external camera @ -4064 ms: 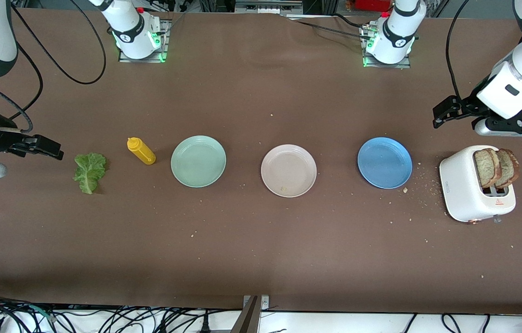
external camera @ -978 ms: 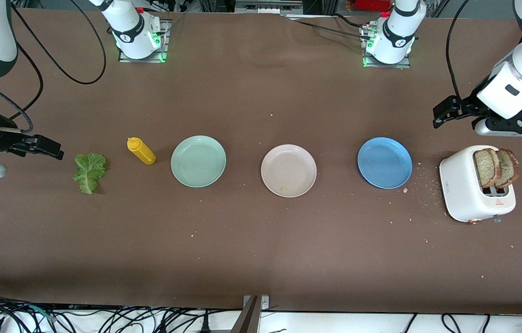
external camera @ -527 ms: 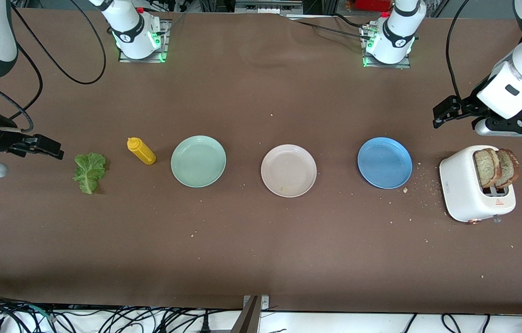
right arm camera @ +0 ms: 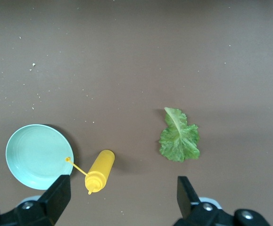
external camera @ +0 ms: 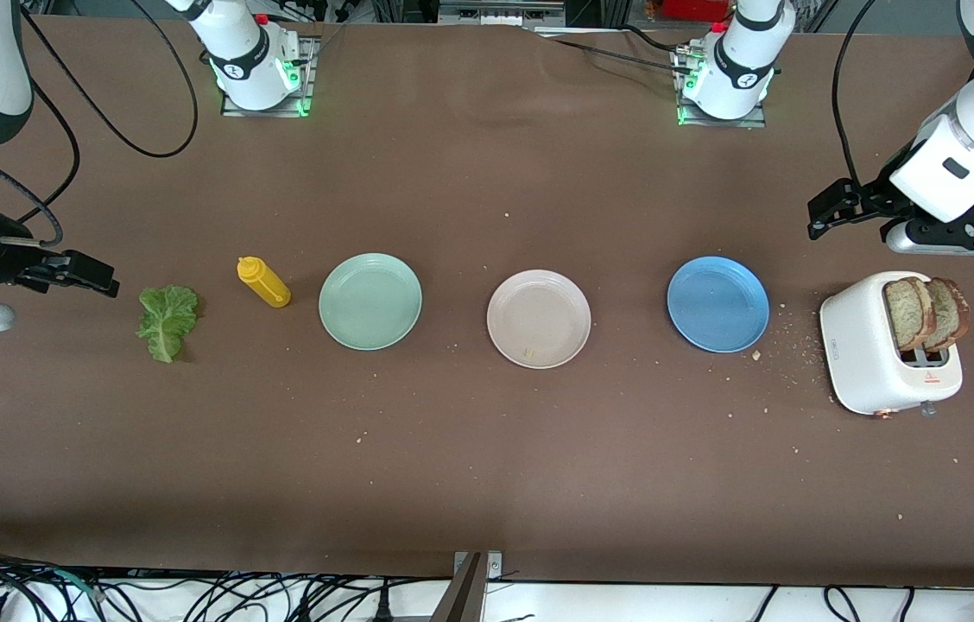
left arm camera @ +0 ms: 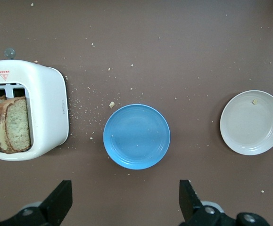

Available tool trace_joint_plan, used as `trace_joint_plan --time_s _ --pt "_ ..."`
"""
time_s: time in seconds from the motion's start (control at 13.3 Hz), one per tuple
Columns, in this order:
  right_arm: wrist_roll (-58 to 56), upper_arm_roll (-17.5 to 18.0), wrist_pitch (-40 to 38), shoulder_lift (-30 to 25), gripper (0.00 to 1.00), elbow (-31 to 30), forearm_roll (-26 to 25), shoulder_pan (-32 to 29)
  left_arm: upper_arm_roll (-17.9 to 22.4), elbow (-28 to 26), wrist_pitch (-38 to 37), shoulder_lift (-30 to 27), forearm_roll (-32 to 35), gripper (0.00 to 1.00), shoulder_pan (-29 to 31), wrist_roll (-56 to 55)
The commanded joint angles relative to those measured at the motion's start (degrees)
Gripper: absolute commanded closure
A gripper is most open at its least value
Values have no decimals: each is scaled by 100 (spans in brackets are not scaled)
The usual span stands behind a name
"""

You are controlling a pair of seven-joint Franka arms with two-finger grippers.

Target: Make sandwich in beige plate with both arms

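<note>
Evidently nothing is started: left end effector (external camera: 828,212) and right end effector (external camera: 94,276) hover wide, empty; next, bread slices (external camera: 926,313) go to the beige plate (external camera: 539,319).

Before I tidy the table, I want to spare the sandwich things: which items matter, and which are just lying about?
Needed:
beige plate
two bread slices in the toaster
lettuce leaf

Lying about:
mint green plate
blue plate
yellow squeeze bottle
</note>
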Motion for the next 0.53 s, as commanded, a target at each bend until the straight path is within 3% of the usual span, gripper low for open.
trace_joint_plan --time_s 0.0,0.45 --pt "-41 15 -120 -72 0 -22 -62 -22 -8 34 -61 -40 -51 0 39 137" --pt "-49 15 -190 -81 0 -13 -44 -22 1 34 -61 -40 -51 0 39 137"
